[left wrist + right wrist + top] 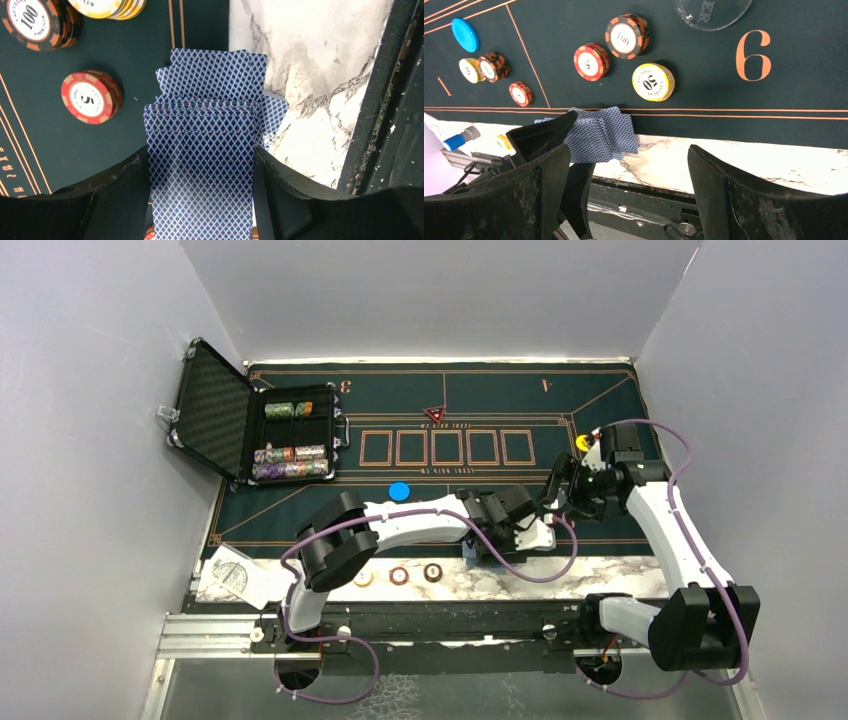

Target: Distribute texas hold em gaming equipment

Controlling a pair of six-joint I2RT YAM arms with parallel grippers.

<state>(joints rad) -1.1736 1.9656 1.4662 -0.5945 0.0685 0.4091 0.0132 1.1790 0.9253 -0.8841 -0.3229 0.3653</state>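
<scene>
My left gripper (200, 205) is shut on a deck of blue-backed playing cards (200, 165), a jaw against each long side. A few cards (220, 75) fan out past the deck's far end, over the line between mat and marble. Beside them on the mat sit a red 5 chip (91, 96), a 100 chip (37, 22) and a yellow stack (107, 7). My right gripper (626, 165) hangs open over the marble edge with nothing between its fingers, just right of the fanned cards (599, 135). A blue disc (465, 34) and a clear disc (711, 10) lie farther off.
The black foam-lined case (215, 405) stands open at the back left with chip rows inside. A red triangular marker (434, 415) and a yellow disc (583, 443) lie on the green mat (500, 390). Three chips (399, 575) and white paper (235, 575) rest on the marble strip.
</scene>
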